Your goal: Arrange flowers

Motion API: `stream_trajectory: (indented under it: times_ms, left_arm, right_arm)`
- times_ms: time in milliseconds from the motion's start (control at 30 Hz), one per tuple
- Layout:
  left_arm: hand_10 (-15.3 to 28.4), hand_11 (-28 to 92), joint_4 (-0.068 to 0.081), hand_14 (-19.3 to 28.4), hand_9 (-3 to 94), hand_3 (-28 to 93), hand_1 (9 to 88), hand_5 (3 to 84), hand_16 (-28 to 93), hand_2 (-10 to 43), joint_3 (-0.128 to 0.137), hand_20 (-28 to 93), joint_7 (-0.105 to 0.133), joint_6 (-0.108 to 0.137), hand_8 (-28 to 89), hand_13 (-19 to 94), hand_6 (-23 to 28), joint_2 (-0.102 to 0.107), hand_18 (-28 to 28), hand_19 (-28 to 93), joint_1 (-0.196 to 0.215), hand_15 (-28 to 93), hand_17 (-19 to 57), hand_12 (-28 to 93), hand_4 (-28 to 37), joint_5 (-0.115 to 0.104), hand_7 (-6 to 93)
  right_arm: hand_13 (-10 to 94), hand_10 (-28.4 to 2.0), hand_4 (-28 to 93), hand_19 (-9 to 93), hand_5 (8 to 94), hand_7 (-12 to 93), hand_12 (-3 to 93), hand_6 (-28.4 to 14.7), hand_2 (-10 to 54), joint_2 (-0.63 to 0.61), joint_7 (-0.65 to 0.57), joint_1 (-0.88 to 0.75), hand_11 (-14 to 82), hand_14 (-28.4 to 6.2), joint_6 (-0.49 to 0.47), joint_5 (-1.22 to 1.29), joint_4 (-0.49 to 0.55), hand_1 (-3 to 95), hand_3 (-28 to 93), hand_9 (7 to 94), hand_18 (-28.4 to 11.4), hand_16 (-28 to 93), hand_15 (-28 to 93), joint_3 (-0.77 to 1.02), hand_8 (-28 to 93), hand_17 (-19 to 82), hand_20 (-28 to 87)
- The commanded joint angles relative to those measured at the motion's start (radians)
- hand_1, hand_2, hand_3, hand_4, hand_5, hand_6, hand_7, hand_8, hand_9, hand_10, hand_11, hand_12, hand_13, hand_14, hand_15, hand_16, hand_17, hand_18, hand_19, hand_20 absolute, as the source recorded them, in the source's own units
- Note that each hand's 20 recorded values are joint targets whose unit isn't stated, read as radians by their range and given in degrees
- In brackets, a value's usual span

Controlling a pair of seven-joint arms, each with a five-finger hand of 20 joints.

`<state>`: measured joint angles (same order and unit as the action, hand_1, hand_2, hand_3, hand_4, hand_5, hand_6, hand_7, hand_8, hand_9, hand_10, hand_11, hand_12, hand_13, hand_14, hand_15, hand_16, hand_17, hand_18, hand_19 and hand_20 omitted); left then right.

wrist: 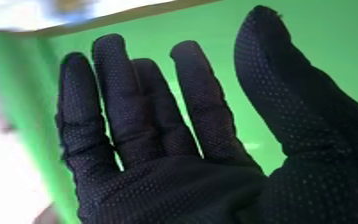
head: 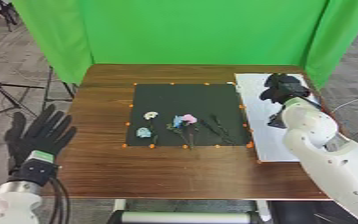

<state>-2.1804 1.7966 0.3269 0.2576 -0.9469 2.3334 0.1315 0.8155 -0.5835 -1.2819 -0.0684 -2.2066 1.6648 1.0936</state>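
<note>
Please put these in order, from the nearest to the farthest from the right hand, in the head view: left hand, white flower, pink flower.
1. Pink flower, middle of the mat.
2. White flower, mat's left part.
3. Left hand, far left.

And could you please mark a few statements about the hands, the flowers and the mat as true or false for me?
1. The right hand is over the white board. True.
2. That hand is closed in a fist. False: its fingers are straight.
3. The pink flower lies on the black mat. True.
4. The left hand is left of the mat. True.
5. It holds the pink flower. False: it is empty, and that flower lies beside a blue one.
</note>
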Motion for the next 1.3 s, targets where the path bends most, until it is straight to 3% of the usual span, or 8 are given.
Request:
stream_trajectory:
  times_ms: [33,467,567,633,967,1033,1200,1300]
  left_arm:
    - [14.0,20,-0.007,13.8,27.3,68,25.1,33.7,-7,12.8,0.014,9,0.027,0.003,-10,16,6.5,-0.009,12.0,26,0.048,33,-6.3,12,-28.3,-0.017,14.4]
    - [13.7,20,0.008,13.3,26.6,68,25.1,33.8,-7,12.7,-0.035,9,0.021,-0.005,-10,15,6.5,-0.002,12.0,26,0.002,31,-6.4,11,-28.3,-0.015,13.8]
    - [13.7,20,0.01,13.3,26.5,68,25.2,33.8,-7,12.7,-0.036,9,0.022,-0.011,-10,15,6.5,-0.001,12.0,26,0.002,31,-6.4,11,-28.3,-0.011,13.8]
    - [13.7,20,0.016,13.3,26.3,68,25.2,33.7,-7,12.5,-0.033,9,0.03,-0.038,-10,15,6.4,-0.002,12.0,26,0.006,31,-6.4,11,-28.3,-0.006,13.7]
    - [13.2,18,0.017,12.8,25.9,68,24.7,33.3,-6,11.0,-0.039,9,0.03,-0.052,-9,14,5.8,0.002,11.9,25,0.004,29,-6.4,11,-28.3,-0.004,12.5]
    - [13.2,18,0.021,12.8,25.8,68,24.8,33.3,-6,10.9,-0.041,9,0.017,-0.054,-9,14,5.7,0.0,11.9,25,-0.007,29,-6.4,11,-28.3,0.004,12.5]
    - [13.1,18,0.03,12.9,25.8,68,24.8,33.2,-6,10.9,-0.046,9,0.013,-0.076,-9,14,5.8,0.002,11.9,25,-0.017,29,-6.4,12,-28.3,0.001,12.5]
    - [13.0,18,0.03,13.0,26.0,68,24.8,33.2,-6,10.8,-0.049,9,0.024,-0.076,-9,15,5.8,0.004,11.9,25,-0.016,29,-6.3,12,-28.3,-0.009,12.4]
  right_arm:
    - [33,-17.2,-28,67,44.9,22,12.1,-5.5,-8.8,-0.032,-0.035,0.025,13.7,-17.2,0.063,-0.03,-0.091,38.1,83,40.5,-20.8,9,43,0.006,-15,22,22]
    - [29,-16.1,-28,63,42.2,22,10.3,-4.9,-9.3,-0.022,-0.052,0.144,13.9,-16.8,0.004,0.02,-0.242,37.6,84,37.6,-19.4,5,40,-0.071,-15,19,17]
    - [27,-16.1,-28,62,42.2,22,10.0,-4.9,-9.4,-0.031,-0.059,0.154,13.6,-16.5,0.006,0.014,-0.261,37.5,84,36.7,-19.1,4,38,-0.075,-15,18,16]
    - [27,-16.0,-28,61,42.0,22,9.7,-4.9,-9.4,-0.039,-0.067,0.17,13.5,-16.5,0.006,0.026,-0.282,37.4,84,35.8,-19.1,4,37,-0.095,-15,18,16]
    - [29,-14.8,-28,63,41.0,23,8.8,-4.5,-9.4,-0.029,-0.009,0.145,14.0,-15.8,-0.178,0.07,-0.327,38.2,84,34.5,-19.4,4,38,-0.063,-16,19,16]
    - [30,-14.8,-28,64,41.0,23,8.7,-4.2,-8.7,-0.032,-0.021,0.131,13.8,-15.5,-0.16,0.069,-0.323,39.0,84,34.5,-19.9,4,39,-0.064,-16,19,17]
    - [41,-13.1,-28,68,48.1,26,10.3,-2.4,-6.5,-0.039,-0.016,0.103,16.0,-13.3,-0.064,0.062,-0.319,44.1,82,47.0,-19.8,7,41,-0.072,-17,23,20]
    - [54,-11.6,-28,69,58.7,25,14.1,-1.3,-5.8,-0.043,0.005,0.084,18.2,-11.0,-0.003,0.056,-0.309,46.9,77,62.9,-19.2,13,41,-0.072,-10,26,22]
